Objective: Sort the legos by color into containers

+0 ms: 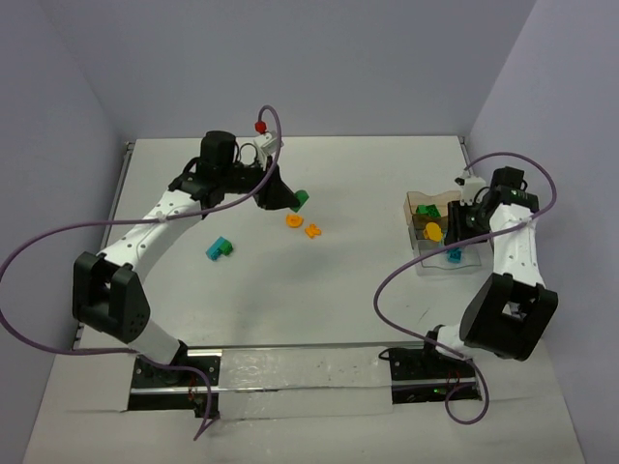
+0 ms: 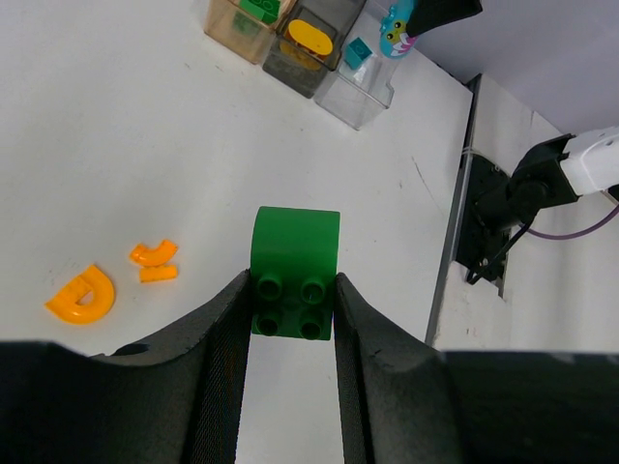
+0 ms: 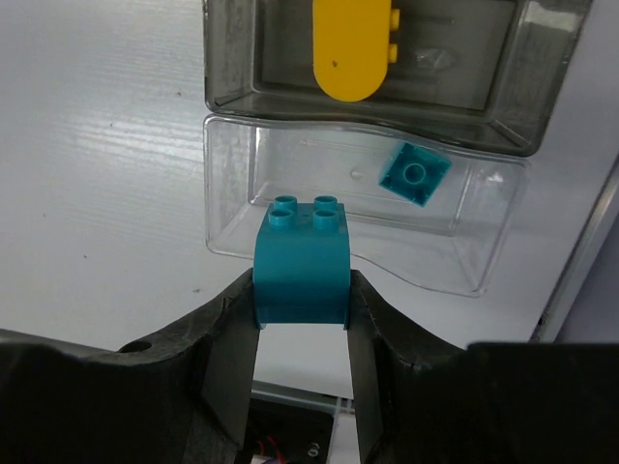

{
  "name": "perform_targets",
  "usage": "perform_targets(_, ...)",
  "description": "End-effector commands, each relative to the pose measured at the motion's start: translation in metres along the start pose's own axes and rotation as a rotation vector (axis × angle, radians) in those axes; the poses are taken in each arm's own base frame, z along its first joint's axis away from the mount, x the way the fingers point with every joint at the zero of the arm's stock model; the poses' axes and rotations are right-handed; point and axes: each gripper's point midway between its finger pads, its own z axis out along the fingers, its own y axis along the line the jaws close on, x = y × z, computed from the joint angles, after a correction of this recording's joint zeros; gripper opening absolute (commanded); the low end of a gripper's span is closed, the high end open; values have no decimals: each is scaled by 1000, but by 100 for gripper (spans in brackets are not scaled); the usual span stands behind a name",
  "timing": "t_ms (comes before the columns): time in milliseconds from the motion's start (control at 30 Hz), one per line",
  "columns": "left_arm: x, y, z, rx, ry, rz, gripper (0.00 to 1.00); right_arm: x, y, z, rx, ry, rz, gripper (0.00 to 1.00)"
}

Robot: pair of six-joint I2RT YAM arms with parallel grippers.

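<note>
My left gripper (image 2: 292, 290) is shut on a green lego (image 2: 295, 253) with a rounded top, at the back middle of the table (image 1: 300, 200). Just in front of it lie two orange legos (image 1: 293, 220) (image 1: 312, 230), and a teal lego (image 1: 220, 248) sits further left. My right gripper (image 3: 302, 290) is shut on a teal lego (image 3: 302, 271), held over the near edge of the clear container (image 3: 232, 242). A small teal lego (image 3: 414, 175) lies inside that container. The grey container (image 3: 232, 97) beside it holds a yellow-orange lego (image 3: 348, 53). The tan container (image 2: 227, 24) holds a green lego (image 2: 259, 8).
The three containers stand in a row at the right of the table (image 1: 368, 309). A purple cable tipped with a red ball (image 1: 259, 126) loops above the left arm. The table's metal edge rail (image 2: 455, 242) runs along the side near the right arm's base.
</note>
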Motion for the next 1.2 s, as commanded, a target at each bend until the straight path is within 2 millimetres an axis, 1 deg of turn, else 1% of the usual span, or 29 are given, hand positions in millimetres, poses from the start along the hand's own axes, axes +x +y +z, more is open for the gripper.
perform_targets(0, -17, 0, 2, -2, -18, 44, 0, -7, 1, 10, 27, -25, 6, 0)
perform_targets(167, -18, -1, 4, 8, -20, 39, 0, 1, 3, 20, 32, 1, 5, 0)
perform_targets(267, -17, -2, 5, 11, -18, 38, 0, 7, 9, 27, 15, 21, -1, 4)
perform_targets(400, -15, -1, 7, 11, -13, 31, 0, 11, 17, 38, 4, 45, -22, 13)
perform_targets(433, -15, -1, 7, 12, -13, 31, 0, 10, 17, 39, 4, 44, -21, 14)
perform_targets(500, -15, -2, 7, 13, -12, 34, 0, 10, 17, 41, 5, 46, -18, 23)
perform_targets(733, -17, -3, 7, 13, -15, 34, 0, 7, 14, 39, 24, 49, -9, 44)
perform_targets(767, -17, -4, 7, 16, -16, 33, 0, 7, 15, 38, 21, 49, -10, 50)
perform_targets(800, -17, -5, 7, 18, -16, 34, 0, 6, 18, 37, 6, 45, -13, 58)
perform_targets(933, -18, -5, 7, 16, -19, 39, 0, 5, 33, 30, -59, 43, -25, 72)
perform_targets(1033, -19, -6, 7, 21, -20, 41, 0, 1, 41, 24, -89, 30, -27, 76)
perform_targets(1100, -21, -12, 5, 40, -28, 41, 0, -7, 47, 11, -112, -4, -33, 77)
perform_targets(1133, -20, -14, 4, 49, -29, 40, 0, -17, 50, 2, -117, -43, -44, 77)
perform_targets(1167, -24, -22, 2, 78, -45, 49, 0, -33, 54, -14, -123, -98, -59, 79)
